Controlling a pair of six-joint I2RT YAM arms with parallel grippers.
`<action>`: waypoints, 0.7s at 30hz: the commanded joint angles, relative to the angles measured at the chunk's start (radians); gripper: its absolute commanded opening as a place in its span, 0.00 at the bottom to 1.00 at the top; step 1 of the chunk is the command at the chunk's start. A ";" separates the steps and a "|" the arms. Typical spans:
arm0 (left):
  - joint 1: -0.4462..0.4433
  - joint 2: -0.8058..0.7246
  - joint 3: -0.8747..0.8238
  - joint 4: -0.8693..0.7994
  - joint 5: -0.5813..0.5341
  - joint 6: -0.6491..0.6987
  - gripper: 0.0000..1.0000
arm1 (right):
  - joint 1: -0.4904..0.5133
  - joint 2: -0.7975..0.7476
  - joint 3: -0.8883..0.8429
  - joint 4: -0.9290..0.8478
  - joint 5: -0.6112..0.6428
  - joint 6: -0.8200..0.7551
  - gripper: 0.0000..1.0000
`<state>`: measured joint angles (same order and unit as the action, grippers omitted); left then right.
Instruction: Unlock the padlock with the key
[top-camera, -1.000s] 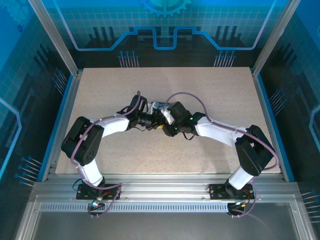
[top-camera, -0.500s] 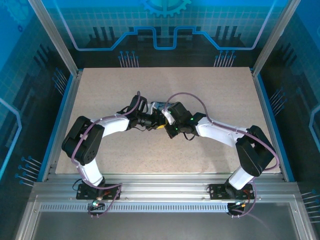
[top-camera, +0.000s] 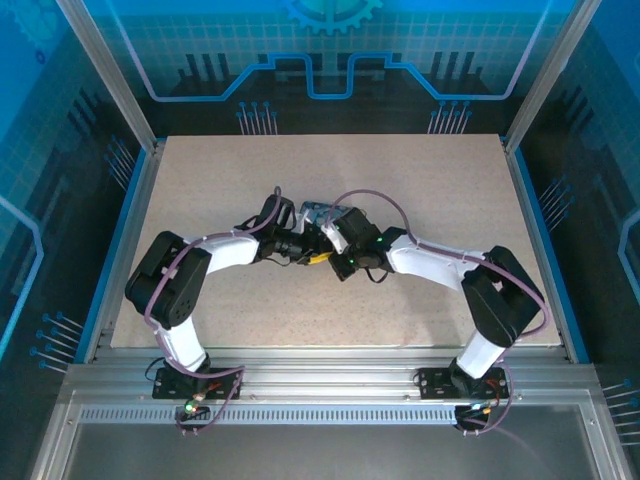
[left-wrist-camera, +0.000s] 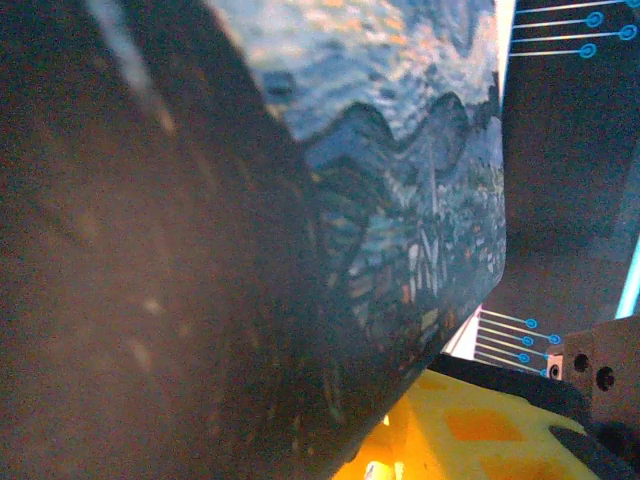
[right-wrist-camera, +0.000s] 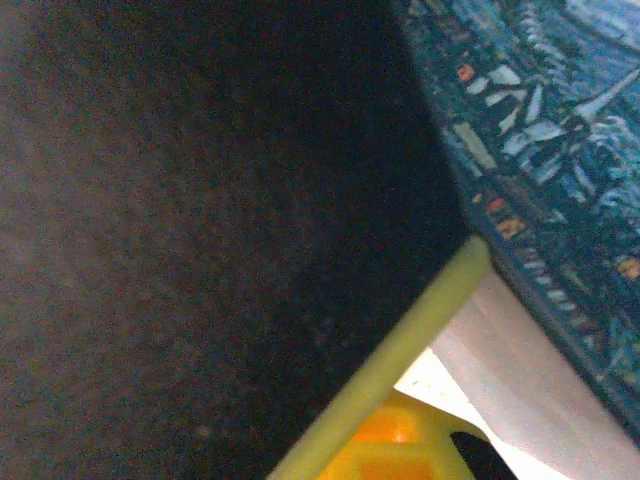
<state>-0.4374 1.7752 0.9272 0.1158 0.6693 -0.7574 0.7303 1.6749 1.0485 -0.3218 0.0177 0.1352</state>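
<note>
Table (top-camera: 430, 180): pale and speckled, with both arms bent in toward its middle.
Left gripper (top-camera: 302, 244): near the middle of the table, pointing right.
Right gripper (top-camera: 335, 252): just beside the left gripper, pointing left, so the two meet tip to tip.
Gripper finger: a small yellow bit shows between the two grippers, near the middle of the table. Most of it is hidden.
Left jaws: too hidden and too close to tell if they are apart or together.
Right jaws: the same, I cannot tell.
Blue picture (top-camera: 318, 210): a flat piece painted with a night sky and little houses, just past the grippers toward the far edge.
Left wrist view: the blue picture is very close and blurry, with yellow under it at the bottom edge.
Right wrist view: a dark blur on the left, a thin yellow-green bar slanting across, the blue picture in the top right corner, and yellow at the bottom.
</note>
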 joint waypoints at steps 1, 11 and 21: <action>0.013 0.019 -0.039 0.022 -0.018 0.011 0.39 | 0.002 0.035 -0.015 0.001 -0.049 -0.031 0.00; 0.038 0.010 -0.123 0.086 -0.055 -0.014 0.42 | 0.006 0.085 -0.001 -0.027 -0.083 -0.060 0.00; 0.052 0.033 -0.139 0.113 -0.039 -0.020 0.15 | 0.021 0.078 0.013 -0.040 -0.074 -0.064 0.00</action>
<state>-0.3954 1.7832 0.8066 0.2604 0.6331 -0.7609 0.7349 1.7508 1.0470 -0.3401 -0.0456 0.0841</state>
